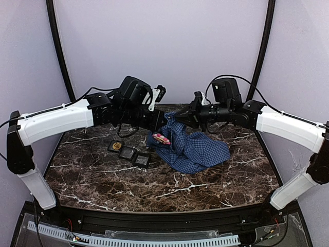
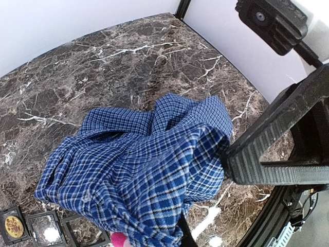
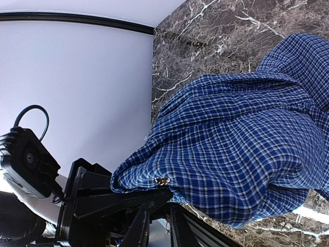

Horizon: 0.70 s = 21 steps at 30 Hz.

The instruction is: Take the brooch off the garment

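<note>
The garment (image 1: 193,148), a blue checked shirt, lies bunched on the marble table, with its left fold lifted. My left gripper (image 1: 163,122) is shut on that fold, and the cloth (image 2: 154,170) hides most of its fingers. A pink-and-white brooch (image 1: 163,138) hangs on the fold just below the grip and peeks out under the cloth (image 2: 119,240). A small gold metal bit (image 3: 162,180) sits on the fold's edge; whether it belongs to the brooch I cannot tell. My right gripper (image 3: 159,208) is just beneath that bit, slightly open with nothing between its fingers (image 2: 267,154).
A black three-slot tray (image 1: 134,154) lies left of the garment, with a round gold piece (image 1: 116,146) in its far end. In the left wrist view they show as tray (image 2: 46,232) and gold piece (image 2: 13,226). White walls close the back and sides.
</note>
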Available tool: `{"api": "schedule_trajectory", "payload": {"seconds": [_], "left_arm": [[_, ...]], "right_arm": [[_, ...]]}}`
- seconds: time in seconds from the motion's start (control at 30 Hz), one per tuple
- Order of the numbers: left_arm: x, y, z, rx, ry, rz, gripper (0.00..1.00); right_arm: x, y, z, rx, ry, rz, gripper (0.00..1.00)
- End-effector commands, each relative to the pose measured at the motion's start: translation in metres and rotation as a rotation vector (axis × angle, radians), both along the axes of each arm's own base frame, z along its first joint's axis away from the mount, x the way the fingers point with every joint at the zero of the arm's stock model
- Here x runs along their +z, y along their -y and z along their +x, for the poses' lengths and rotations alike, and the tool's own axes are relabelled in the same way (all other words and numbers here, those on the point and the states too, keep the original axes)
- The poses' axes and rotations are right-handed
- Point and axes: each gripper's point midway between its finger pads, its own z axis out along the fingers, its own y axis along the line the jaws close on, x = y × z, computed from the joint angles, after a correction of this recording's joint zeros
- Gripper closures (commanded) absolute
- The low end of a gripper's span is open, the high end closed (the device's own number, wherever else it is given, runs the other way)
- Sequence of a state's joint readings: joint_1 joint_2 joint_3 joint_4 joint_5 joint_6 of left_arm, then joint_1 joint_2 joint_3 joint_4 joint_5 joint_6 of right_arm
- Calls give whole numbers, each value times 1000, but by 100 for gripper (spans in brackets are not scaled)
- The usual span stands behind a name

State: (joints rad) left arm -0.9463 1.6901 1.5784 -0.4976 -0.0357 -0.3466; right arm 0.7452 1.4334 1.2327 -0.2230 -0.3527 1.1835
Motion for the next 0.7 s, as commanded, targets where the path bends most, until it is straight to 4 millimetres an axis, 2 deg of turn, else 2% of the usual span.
{"api": "schedule_trajectory", "payload": {"seconds": [0.0, 0.13, 0.33, 0.67], "left_arm": [[18, 10, -8, -79, 23, -87, 99], [19, 11, -10, -96, 27, -87, 99], [20, 11, -10, -98, 35, -89, 99], [19, 12, -11, -106, 33, -86, 99]], "right_arm": [[5, -11, -3, 46, 11, 39, 85], [8, -17, 1, 60, 17, 51, 84], [0, -17, 3, 51, -7, 41, 84], [13, -13, 12, 28, 22, 64, 84]]}}
